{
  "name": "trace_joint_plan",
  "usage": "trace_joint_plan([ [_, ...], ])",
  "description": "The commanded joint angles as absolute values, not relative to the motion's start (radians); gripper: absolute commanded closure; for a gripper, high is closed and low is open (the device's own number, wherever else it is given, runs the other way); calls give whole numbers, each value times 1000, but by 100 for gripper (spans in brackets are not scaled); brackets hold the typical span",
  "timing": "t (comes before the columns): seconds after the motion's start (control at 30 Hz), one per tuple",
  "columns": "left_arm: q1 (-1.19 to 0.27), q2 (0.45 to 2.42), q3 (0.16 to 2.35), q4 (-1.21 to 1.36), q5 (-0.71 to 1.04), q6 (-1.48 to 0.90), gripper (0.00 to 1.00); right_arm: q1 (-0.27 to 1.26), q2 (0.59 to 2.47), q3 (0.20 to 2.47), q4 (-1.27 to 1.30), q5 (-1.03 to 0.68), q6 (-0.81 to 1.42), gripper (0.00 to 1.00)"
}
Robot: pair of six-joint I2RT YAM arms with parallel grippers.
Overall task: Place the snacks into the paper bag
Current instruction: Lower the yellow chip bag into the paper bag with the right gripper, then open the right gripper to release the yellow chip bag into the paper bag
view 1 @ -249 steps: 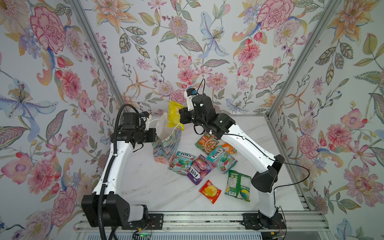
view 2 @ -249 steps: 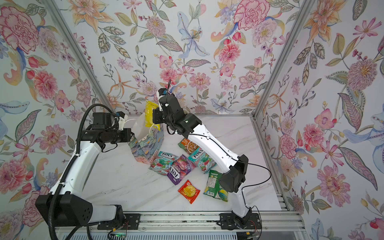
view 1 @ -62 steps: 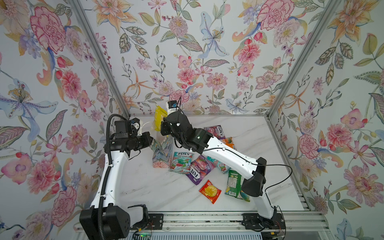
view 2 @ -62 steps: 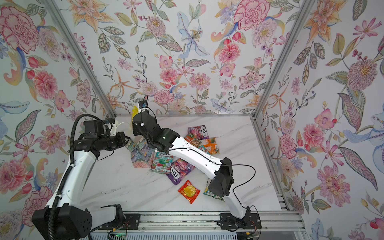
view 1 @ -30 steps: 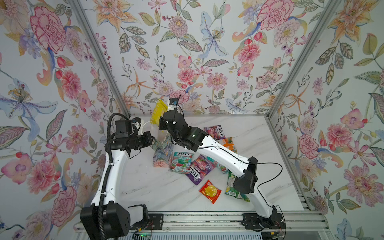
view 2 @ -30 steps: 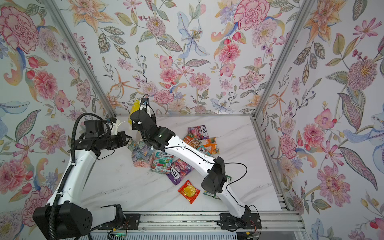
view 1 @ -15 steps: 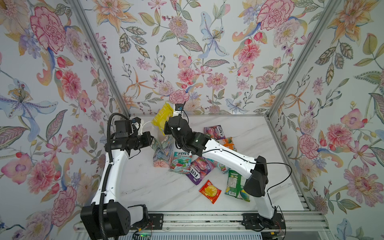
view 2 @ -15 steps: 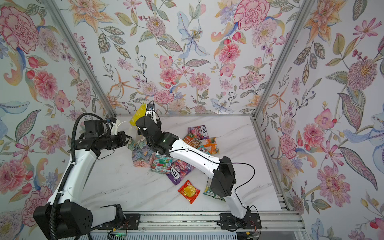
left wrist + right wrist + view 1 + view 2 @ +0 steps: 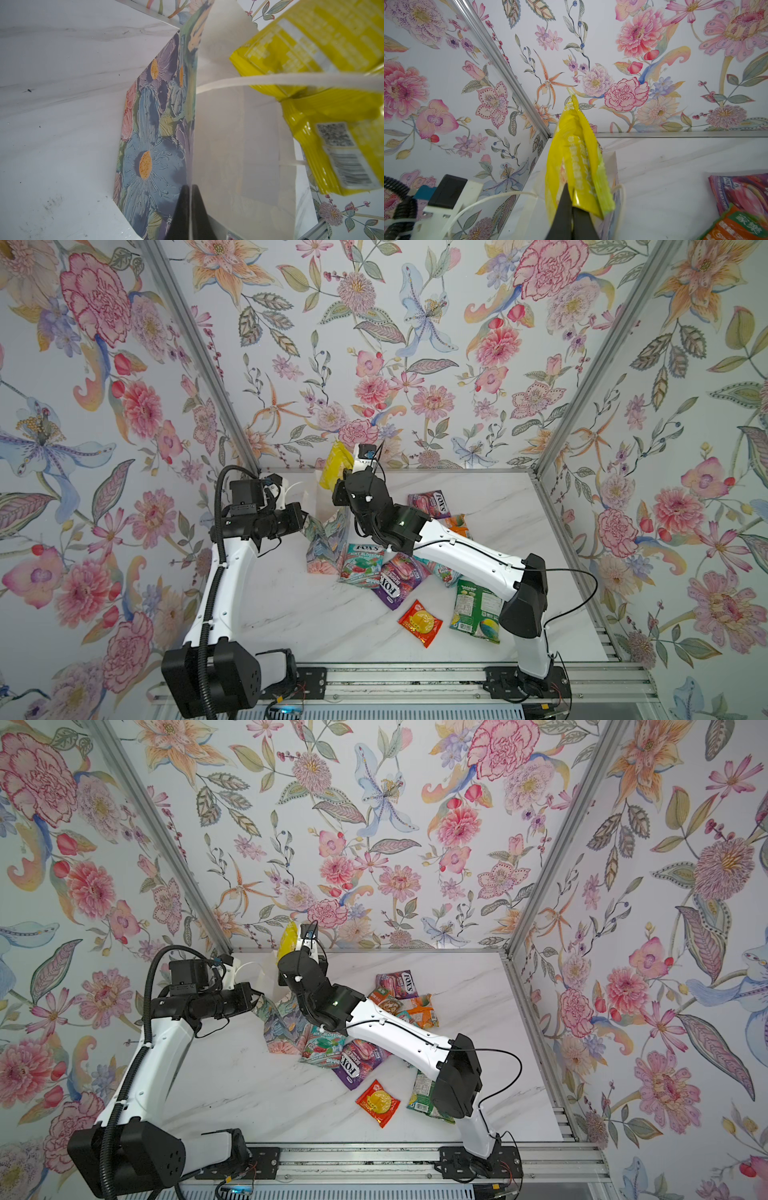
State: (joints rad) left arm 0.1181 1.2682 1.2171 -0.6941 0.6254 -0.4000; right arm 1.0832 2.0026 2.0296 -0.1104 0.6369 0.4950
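Your left claw [image 9: 189,188] pinches the rim of the tall floral paper bag [image 9: 328,539]; your right claw [image 9: 572,202] clamps the glossy yellow flat packet [image 9: 335,462] just above its mouth (other packets [image 9: 397,587] lie on the marble surface [image 9: 299,614])

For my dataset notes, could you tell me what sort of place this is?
Probably a robot test booth: floral walls on metal posts box in a marble-look table, with two arms bolted to a rail.

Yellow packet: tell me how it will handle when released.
The yellow packet is probably floppy: it creases where the right claw pinches it. Likely light, since an edge grip holds it up. Its glossy film looks slippery and may slide down inside the paper bag.
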Motion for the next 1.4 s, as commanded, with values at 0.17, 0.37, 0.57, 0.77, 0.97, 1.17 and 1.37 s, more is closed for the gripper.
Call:
trace_joint_plan([
  [0.17, 127, 1263, 1216, -691, 658, -388, 100, 1075, 2055, 2089, -133, 628, 517, 100],
  [0.37, 127, 1259, 1210, -683, 665, -388, 100, 1068, 2110, 2162, -174, 599, 534, 100],
  [0.57, 127, 1259, 1207, -678, 667, -387, 100, 1062, 2149, 2226, -225, 567, 534, 91],
  [0.77, 127, 1264, 1212, -686, 658, -376, 100, 1049, 2114, 2220, -225, 530, 525, 68],
  [0.97, 129, 1269, 1220, -687, 643, -371, 100, 1029, 2047, 2205, -204, 463, 494, 48],
  [1.17, 129, 1268, 1233, -686, 640, -368, 100, 999, 1940, 2113, -157, 361, 487, 38],
  [1.37, 128, 1270, 1249, -683, 633, -360, 100, 962, 1733, 1853, -61, 215, 474, 33],
])
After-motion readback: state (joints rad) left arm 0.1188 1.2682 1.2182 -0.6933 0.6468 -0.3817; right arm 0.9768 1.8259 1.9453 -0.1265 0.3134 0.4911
